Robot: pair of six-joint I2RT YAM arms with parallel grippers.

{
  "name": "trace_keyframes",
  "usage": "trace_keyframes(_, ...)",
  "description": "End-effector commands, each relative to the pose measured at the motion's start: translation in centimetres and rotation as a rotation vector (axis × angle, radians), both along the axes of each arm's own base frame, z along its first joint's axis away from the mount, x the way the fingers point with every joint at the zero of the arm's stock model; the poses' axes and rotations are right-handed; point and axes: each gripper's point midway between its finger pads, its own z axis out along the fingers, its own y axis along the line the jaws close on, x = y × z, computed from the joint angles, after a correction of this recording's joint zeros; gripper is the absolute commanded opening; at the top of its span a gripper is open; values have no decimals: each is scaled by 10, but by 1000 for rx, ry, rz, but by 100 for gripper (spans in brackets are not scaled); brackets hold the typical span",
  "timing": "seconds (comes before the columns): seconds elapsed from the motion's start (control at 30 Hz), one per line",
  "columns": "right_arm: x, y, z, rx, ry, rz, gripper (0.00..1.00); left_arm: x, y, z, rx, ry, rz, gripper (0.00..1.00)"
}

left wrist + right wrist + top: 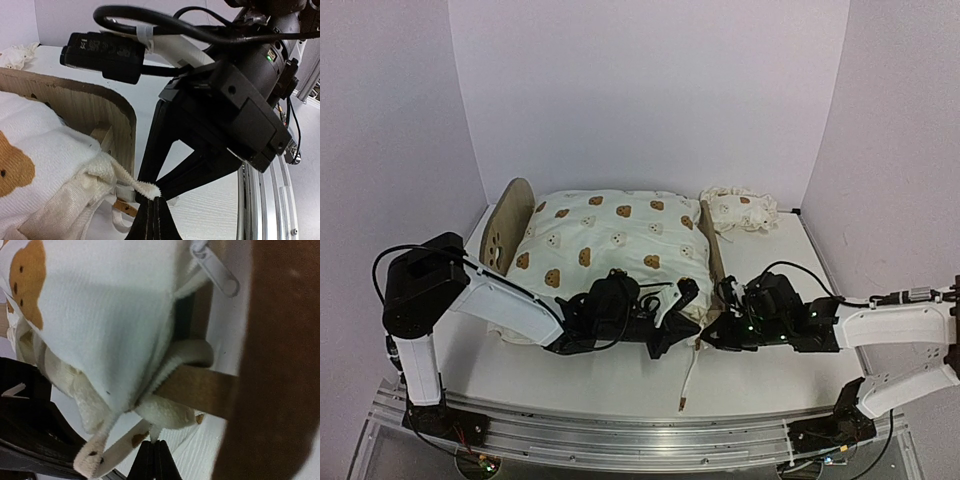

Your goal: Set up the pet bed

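pet bed (508,222) sits mid-worktop (620,378), cushion (610,235) laid on it, near corner not seated. left gripper (154,202) clamped on that corner's tie strap, likely to tug it into place. right gripper (154,447) closed, tips at the tie strap; grip unclear. pillow (740,210) lies apart, right of bed.

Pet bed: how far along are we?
Done: cream bear-print cushion lies in the light-wood bed frame. In hand: left pincer pinches the tie strap at its near corner; right pincer is shut beside it. Left: small matching pillow sits on the table outside the frame.
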Motion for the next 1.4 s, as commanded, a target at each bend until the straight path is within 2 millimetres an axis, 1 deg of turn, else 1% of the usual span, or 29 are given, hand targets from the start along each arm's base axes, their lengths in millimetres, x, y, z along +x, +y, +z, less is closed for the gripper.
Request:
trace_keyframes(0.0,7,28,25,136,-78,101,0,-17,10,1,23,74,-109,0)
trace_keyframes(0.1,12,32,24,149,-90,109,0,-23,11,-1,26,90,-142,0)
trace_keyframes(0.2,15,37,15,153,-78,118,0,-23,11,0,15,78,-158,0)
trace_keyframes(0.3,16,42,8,162,-64,135,0,-27,10,6,-2,14,-214,0)
trace_keyframes(0.33,15,42,6,163,-61,137,0,-30,11,6,2,-15,-241,2)
trace_keyframes(0.37,16,41,4,165,-60,136,0,-33,12,4,10,-41,-270,7)
trace_keyframes(0.43,17,39,1,168,-63,126,0,-38,19,-2,48,-94,-334,23)
trace_keyframes(0.47,17,38,-1,168,-63,120,0,-37,25,-9,85,-119,-356,31)
trace_keyframes(0.53,18,36,-4,165,-64,113,0,-34,38,-20,153,-159,-396,42)
trace_keyframes(0.57,19,36,-6,163,-64,112,0,-33,45,-26,191,-181,-422,46)
trace_keyframes(0.63,20,37,-10,160,-63,112,0,-32,57,-31,245,-254,-474,50)
trace_keyframes(0.7,21,40,-12,163,-59,116,0,-30,66,-28,265,-337,-508,50)
trace_keyframes(0.73,22,41,-13,163,-58,117,0,-29,70,-24,263,-385,-512,46)
trace_keyframes(0.8,23,43,-15,164,-55,118,0,-21,73,-11,232,-509,-480,35)
trace_keyframes(0.87,23,45,-16,166,-53,122,0,-8,72,0,191,-647,-402,28)
trace_keyframes(0.93,23,46,-15,171,-52,125,0,5,67,2,176,-761,-355,27)
trace_keyframes(1.03,22,46,-12,179,-58,134,0,22,60,-9,210,-864,-311,29)
trace_keyframes(1.1,21,47,-10,183,-70,149,0,25,59,-15,208,-942,-309,31)
trace_keyframes(1.2,19,47,-7,184,-85,171,0,29,55,-16,190,-1042,-305,33)
trace_keyframes(1.27,16,47,-5,186,-94,185,0,35,49,-16,188,-1052,-295,33)
trace_keyframes(1.37,15,47,-1,195,-107,203,0,35,42,-16,164,-1060,-316,33)
